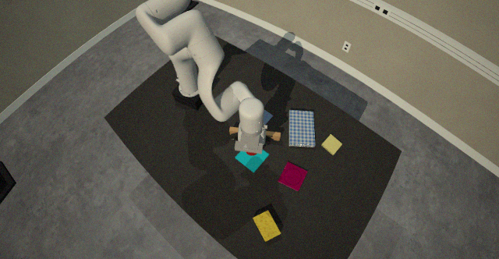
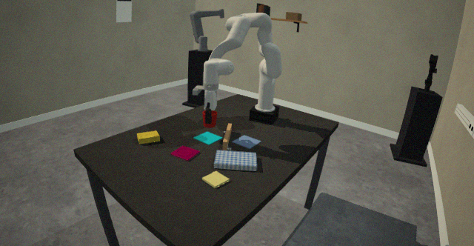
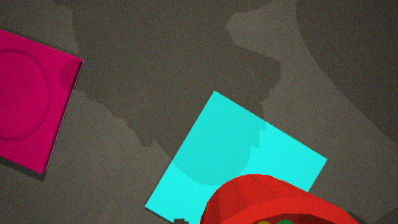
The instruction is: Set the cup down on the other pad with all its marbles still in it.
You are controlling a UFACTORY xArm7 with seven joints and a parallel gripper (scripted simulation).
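Observation:
My gripper [image 1: 249, 148] is shut on the red cup [image 2: 212, 119] and holds it in the air above the table. In the wrist view the cup [image 3: 280, 200] hangs over one edge of the cyan pad [image 3: 235, 160], and marbles [image 3: 272, 221] show inside its rim. The cyan pad [image 1: 252, 160] lies just below the gripper, on the near side of the wooden rail [image 2: 227, 136]. The pale blue pad [image 2: 246, 141] lies on the far side of the rail, mostly hidden by the arm in the top view. The fingers are hidden in the wrist view.
A magenta pad [image 1: 292, 176] lies to the right of the cyan pad. A blue checkered box [image 1: 301, 128] and a small yellow pad [image 1: 331, 144] lie further right. A yellow sponge [image 1: 267, 225] lies near the table's front edge.

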